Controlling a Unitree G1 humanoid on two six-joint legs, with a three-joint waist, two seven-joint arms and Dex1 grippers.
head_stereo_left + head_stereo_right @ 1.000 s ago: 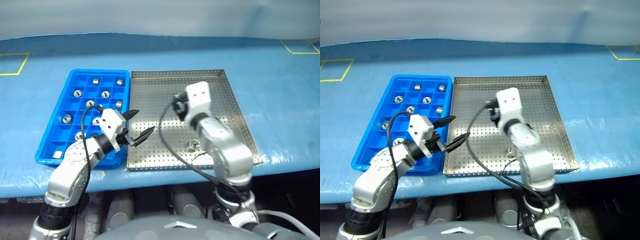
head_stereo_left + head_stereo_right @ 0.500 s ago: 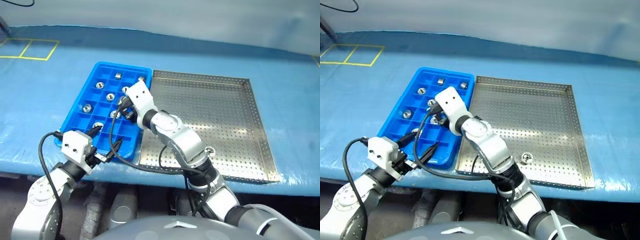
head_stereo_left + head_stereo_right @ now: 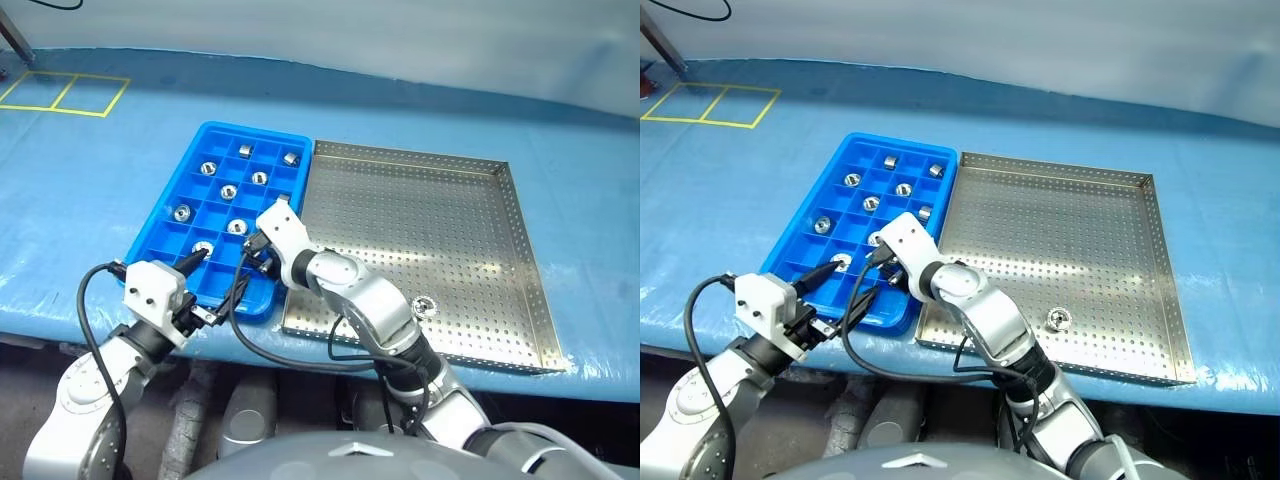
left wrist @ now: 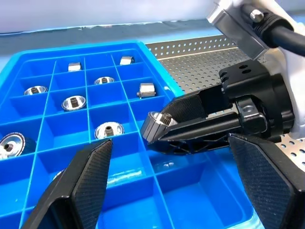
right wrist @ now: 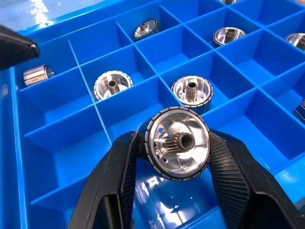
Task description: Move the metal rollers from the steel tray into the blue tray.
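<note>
Holding a metal roller (image 5: 177, 142) between its two black fingers, the right gripper (image 4: 157, 131) hangs over a near-edge compartment of the blue tray (image 3: 222, 139), the one beside the steel tray (image 3: 505, 262). That compartment looks empty, so this seems to be the placing step: what is called for next, I'd judge, is a small drop into the cell and a parting of the fingers so the roller settles inside its walls. Several other rollers already sit in cells of the blue tray. One roller (image 3: 425, 306) still lies on the steel tray, near its front rim. The left gripper (image 3: 208, 282) waits with fingers wide apart and empty at the blue tray's near edge.
</note>
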